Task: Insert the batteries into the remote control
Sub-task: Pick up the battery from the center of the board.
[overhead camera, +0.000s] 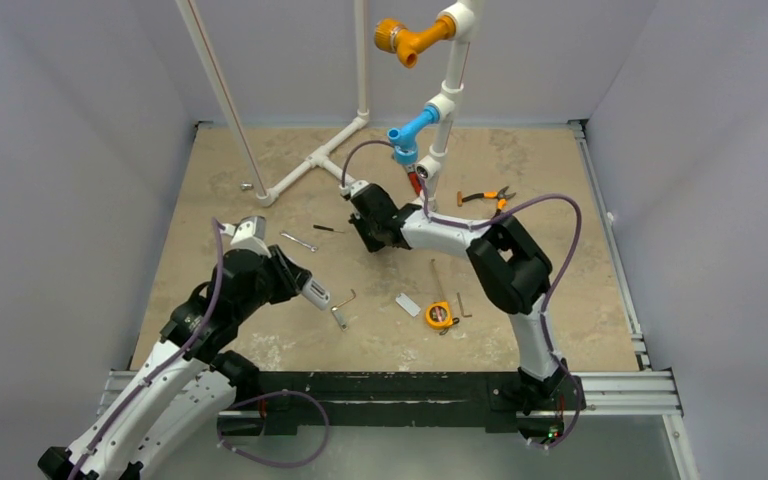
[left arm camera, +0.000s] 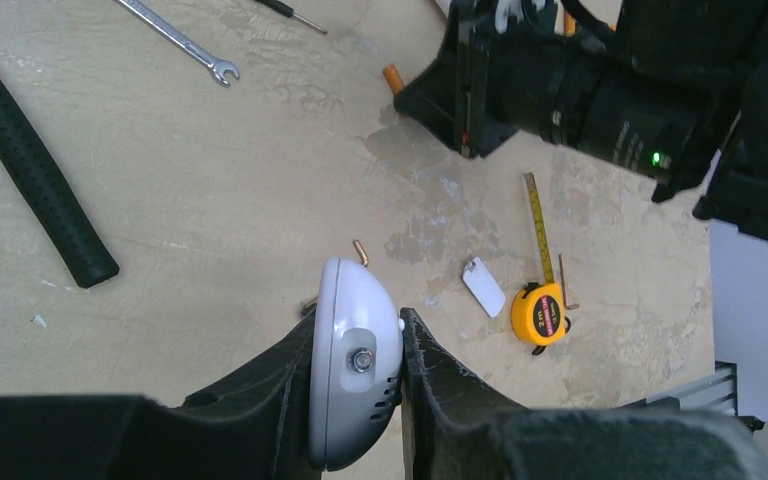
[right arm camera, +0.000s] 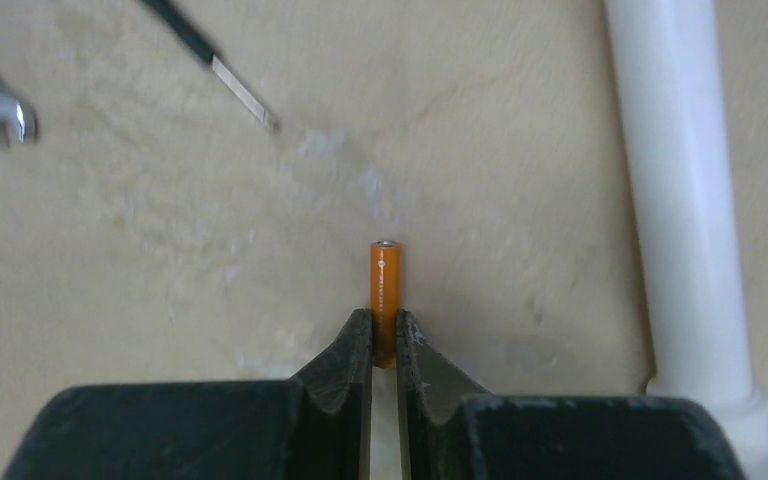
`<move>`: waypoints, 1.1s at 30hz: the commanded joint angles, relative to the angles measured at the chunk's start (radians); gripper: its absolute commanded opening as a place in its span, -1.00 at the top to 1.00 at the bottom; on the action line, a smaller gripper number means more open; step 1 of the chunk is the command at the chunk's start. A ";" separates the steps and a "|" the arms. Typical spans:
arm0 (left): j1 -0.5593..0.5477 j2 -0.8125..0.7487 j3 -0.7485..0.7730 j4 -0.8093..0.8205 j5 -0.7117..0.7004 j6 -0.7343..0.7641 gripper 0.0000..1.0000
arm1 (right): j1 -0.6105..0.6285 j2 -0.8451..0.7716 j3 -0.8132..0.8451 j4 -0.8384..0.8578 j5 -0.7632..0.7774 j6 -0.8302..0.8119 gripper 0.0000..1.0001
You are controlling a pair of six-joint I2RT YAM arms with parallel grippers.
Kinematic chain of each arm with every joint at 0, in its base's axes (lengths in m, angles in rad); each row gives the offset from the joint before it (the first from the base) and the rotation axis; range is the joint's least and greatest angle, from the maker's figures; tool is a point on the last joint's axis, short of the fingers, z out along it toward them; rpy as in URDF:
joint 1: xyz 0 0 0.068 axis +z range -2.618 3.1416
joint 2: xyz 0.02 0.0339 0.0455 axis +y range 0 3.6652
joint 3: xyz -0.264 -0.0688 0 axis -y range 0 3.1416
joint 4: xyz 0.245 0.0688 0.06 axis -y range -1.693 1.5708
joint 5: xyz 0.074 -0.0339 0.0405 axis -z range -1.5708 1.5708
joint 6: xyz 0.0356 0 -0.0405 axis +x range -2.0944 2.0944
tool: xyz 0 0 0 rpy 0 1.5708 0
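My left gripper [left arm camera: 358,322] is shut on the white remote control [left arm camera: 355,370], held edgewise between the black fingers above the table. In the top view this gripper [overhead camera: 305,285] sits left of centre with the remote control [overhead camera: 317,293] jutting from it. My right gripper [right arm camera: 384,325] is shut on one of the batteries [right arm camera: 384,285], a slim orange cylinder sticking out ahead of the fingertips, low over the table. From above, the right gripper [overhead camera: 365,235] is at mid-table, near the pipe frame. The left wrist view catches that battery's orange end [left arm camera: 393,78] beside the right arm.
A white pipe frame [overhead camera: 320,155] stands at the back, its pipe [right arm camera: 680,200] close right of the battery. A wrench [overhead camera: 298,241], a screwdriver [overhead camera: 326,229], pliers [overhead camera: 487,196], a yellow tape measure [overhead camera: 440,315], a small white plate [overhead camera: 408,304] and a black tool handle [left arm camera: 30,160] lie around.
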 commanded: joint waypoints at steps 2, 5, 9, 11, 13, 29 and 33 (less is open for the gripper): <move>0.006 0.003 0.011 0.080 0.011 0.001 1.00 | 0.064 -0.115 -0.236 -0.128 0.052 0.087 1.00; 0.005 0.009 0.013 0.085 0.017 0.001 1.00 | 0.112 -0.169 -0.311 -0.150 0.081 0.127 1.00; 0.005 0.009 0.008 0.088 0.015 0.001 1.00 | 0.136 -0.233 -0.388 -0.164 0.080 0.170 0.83; 0.006 0.009 0.004 0.096 0.020 0.001 1.00 | 0.136 -0.258 -0.426 -0.144 0.062 0.172 0.63; 0.006 0.013 0.004 0.098 0.024 0.000 1.00 | 0.136 -0.264 -0.432 -0.142 0.060 0.172 0.55; 0.006 0.034 -0.005 0.129 0.036 -0.003 1.00 | 0.136 -0.410 -0.523 -0.006 0.041 0.159 1.00; 0.006 0.060 -0.006 0.170 0.062 0.007 1.00 | 0.143 -0.618 -0.630 0.145 0.043 0.073 1.00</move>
